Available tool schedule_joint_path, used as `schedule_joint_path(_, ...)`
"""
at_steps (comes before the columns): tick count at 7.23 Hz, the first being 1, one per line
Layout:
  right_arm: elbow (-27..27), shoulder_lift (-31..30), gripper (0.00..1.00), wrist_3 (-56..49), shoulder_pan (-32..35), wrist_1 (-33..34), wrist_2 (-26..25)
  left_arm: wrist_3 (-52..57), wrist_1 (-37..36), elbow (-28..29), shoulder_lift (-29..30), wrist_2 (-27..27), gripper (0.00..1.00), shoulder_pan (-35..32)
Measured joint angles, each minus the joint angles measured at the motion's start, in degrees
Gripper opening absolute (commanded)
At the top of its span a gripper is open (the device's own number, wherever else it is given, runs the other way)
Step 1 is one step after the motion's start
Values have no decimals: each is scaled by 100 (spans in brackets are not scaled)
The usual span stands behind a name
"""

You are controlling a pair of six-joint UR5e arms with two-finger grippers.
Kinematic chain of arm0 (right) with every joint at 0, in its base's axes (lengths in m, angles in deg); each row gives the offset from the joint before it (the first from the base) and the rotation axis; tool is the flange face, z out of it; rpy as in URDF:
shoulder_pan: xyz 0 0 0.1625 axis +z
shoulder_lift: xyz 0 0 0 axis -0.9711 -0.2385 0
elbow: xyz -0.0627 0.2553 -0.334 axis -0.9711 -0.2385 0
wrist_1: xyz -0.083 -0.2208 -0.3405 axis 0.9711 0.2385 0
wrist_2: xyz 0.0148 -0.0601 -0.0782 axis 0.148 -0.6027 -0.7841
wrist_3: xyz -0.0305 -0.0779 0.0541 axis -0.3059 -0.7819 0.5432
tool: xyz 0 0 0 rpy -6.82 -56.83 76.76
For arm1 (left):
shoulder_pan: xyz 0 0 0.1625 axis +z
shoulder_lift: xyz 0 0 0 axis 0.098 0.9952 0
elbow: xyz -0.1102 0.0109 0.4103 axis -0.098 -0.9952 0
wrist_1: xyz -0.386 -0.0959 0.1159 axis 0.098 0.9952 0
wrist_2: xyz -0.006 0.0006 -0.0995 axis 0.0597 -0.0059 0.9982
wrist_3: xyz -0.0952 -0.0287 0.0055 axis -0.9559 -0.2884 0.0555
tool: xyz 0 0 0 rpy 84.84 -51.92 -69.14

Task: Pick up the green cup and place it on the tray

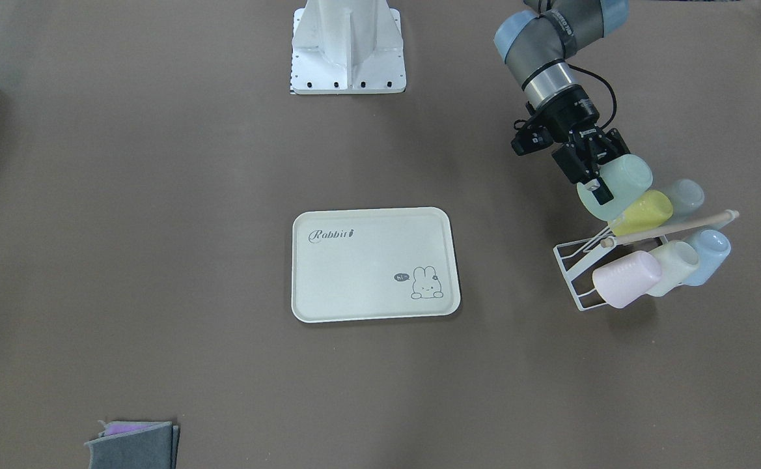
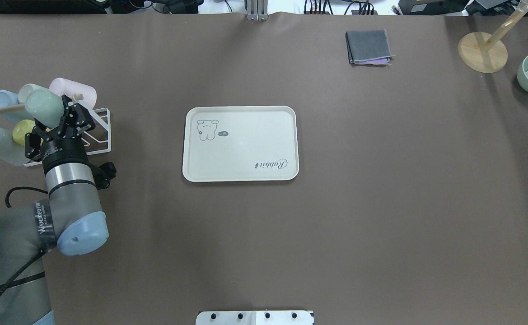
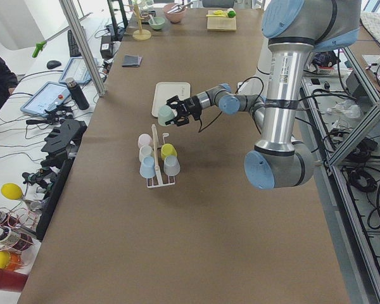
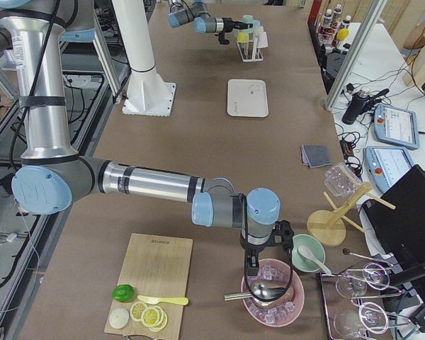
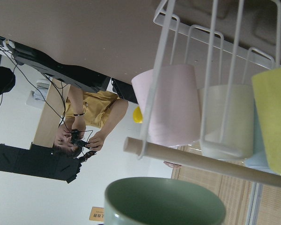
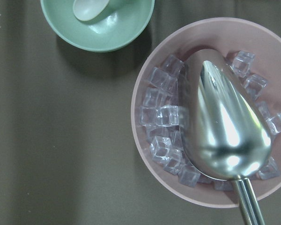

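Green cup (image 1: 627, 174) in left tool (image 1: 605, 189); five racked cups (image 1: 624, 279); one tray (image 1: 354, 270)

Matt plastic green cup (image 1: 627, 179); white metal wire rack (image 1: 569, 277) with wooden dowel (image 1: 673, 228); smooth cream tray (image 1: 367, 273); glossy steel scoop (image 6: 227, 122); matt brown tabletop (image 1: 159, 260); grey cloth (image 2: 367, 45).

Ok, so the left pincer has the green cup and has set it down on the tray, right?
Not quite. The left pincer does grip the green cup, but the cup is held in the air beside the cup rack, well away from the tray, not set down on it. The exterior front-facing view shows this.
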Motion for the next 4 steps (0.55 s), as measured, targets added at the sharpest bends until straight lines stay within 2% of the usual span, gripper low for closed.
schedule_joint_path(2,-2,-17,100,-6,0,-3,-22,15,631,-188,-23,149,8,13)
schedule_joint_path(3,-3,-23,100,-6,0,-1,-34,18,756,-401,-127,474,7,5)
schedule_joint_path(4,-3,-26,100,-4,0,2,-45,0,801,-629,-279,895,1,-29)
